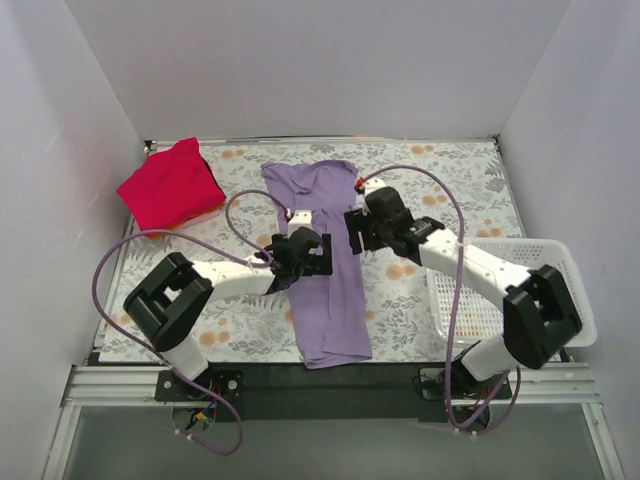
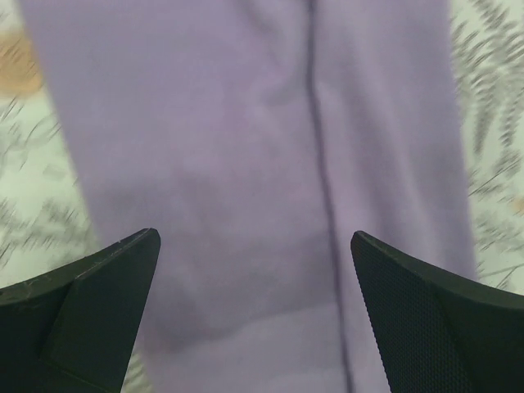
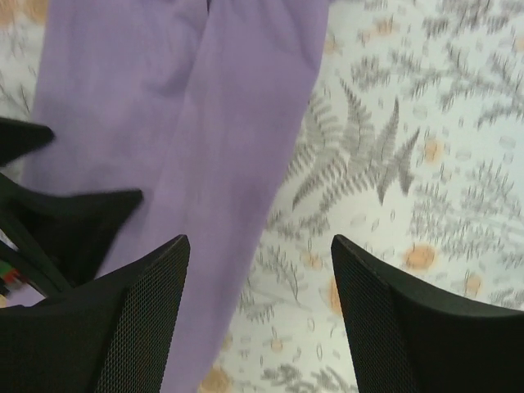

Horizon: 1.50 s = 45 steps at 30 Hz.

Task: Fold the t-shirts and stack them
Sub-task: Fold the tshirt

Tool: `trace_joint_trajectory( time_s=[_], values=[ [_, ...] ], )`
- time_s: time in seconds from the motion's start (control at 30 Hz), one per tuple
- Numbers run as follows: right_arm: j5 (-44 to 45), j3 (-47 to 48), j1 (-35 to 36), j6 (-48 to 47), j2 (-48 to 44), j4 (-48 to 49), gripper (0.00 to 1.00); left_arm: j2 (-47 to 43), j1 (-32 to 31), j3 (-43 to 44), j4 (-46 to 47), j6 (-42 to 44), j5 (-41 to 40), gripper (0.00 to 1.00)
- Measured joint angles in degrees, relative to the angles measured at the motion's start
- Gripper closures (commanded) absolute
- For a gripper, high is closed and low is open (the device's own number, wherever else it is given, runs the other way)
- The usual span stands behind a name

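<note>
The lavender t-shirt, a long strip, runs from the bench's near edge toward the far edge. Left gripper and right gripper hover above its middle, jaws spread, empty. The red t-shirt lies at the far-left corner.

Here's the tally on the table: at least three t-shirts. That's one lavender t-shirt down the middle and one red t-shirt at the far left, on top of at least one more. One white mesh basket on the right. Two arms in play, the left arm and the right arm, with one gripper apiece: left gripper, right gripper. Two fingers on each, four in all. Two purple cables, one looping off each arm. One table.
</note>
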Motion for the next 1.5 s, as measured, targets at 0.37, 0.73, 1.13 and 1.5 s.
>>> trace_joint_trajectory(
  time_s=[0.37, 0.73, 1.13, 1.5],
  values=[
    [-2.29, -21.84, 8.87, 8.11, -26.12, -2.51, 0.37, -20.85, -12.15, -11.43, -12.87, -15.98, -5.62, 0.04],
    [-2.89, -30.93, 18.60, 17.49, -30.56, -5.25, 0.38, -24.04, -27.74, -15.54, -28.26, -34.95, -6.43, 0.05],
    [-2.78, -38.82, 26.10, 27.28, -32.57, -4.70, 0.39, -22.34, -37.73, -14.12, -33.53, -41.27, -9.25, 0.21],
    [-2.49, -39.45, 28.28, 31.87, -34.01, -3.80, 0.39, -23.69, -38.66, -15.61, -33.51, -41.51, -9.27, 0.34]
  ],
)
